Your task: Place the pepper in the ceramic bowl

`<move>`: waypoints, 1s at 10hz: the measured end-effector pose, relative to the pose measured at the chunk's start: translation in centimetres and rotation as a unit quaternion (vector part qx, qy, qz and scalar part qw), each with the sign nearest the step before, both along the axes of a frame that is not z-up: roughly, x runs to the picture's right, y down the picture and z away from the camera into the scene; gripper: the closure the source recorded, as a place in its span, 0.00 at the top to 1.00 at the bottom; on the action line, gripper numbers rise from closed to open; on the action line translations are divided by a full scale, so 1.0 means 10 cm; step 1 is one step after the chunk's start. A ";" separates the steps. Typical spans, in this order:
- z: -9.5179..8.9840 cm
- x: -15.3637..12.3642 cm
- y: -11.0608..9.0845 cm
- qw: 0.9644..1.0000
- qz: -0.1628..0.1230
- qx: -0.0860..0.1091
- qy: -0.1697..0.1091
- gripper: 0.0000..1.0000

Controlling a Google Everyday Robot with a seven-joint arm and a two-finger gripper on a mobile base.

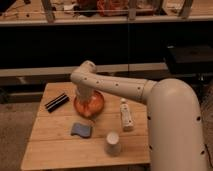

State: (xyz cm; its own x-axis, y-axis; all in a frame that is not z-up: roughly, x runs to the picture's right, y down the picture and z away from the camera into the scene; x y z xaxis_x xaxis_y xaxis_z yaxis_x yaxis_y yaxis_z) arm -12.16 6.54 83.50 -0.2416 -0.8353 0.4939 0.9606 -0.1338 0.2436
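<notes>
The orange-red ceramic bowl [89, 104] sits on the wooden table [55, 145], left of middle. My white arm reaches in from the right and bends down over the bowl. My gripper [86, 102] hangs directly above or inside the bowl and covers much of it. I cannot make out the orange pepper apart from the bowl's own colour; it may be hidden under the gripper.
A blue-grey pad [81, 130] lies in front of the bowl. A white paper cup [112, 143] stands near the front edge. A white bottle [125, 115] lies right of the bowl. A black bar-shaped object [56, 101] lies at the left.
</notes>
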 end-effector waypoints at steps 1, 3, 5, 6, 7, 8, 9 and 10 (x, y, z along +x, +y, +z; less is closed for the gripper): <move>0.00 0.00 -0.01 1.000 0.001 0.001 0.001 0.25; 0.01 0.00 -0.01 1.000 0.003 0.001 0.001 0.25; 0.02 0.01 -0.03 1.000 0.005 0.003 0.002 0.25; 0.03 0.01 -0.03 1.000 0.006 0.003 0.002 0.25; 0.03 0.02 -0.04 1.000 0.007 0.004 0.003 0.25; 0.04 0.02 -0.04 1.000 0.008 0.004 0.003 0.25; 0.04 0.02 -0.05 1.000 0.009 0.005 0.003 0.25; 0.05 0.03 -0.05 1.000 0.010 0.006 0.004 0.25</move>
State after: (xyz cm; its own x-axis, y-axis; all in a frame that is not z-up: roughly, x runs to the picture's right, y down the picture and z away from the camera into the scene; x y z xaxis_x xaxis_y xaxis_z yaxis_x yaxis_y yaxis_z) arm -11.91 6.00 83.98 -0.2205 -0.8458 0.4858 0.9650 -0.1167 0.2348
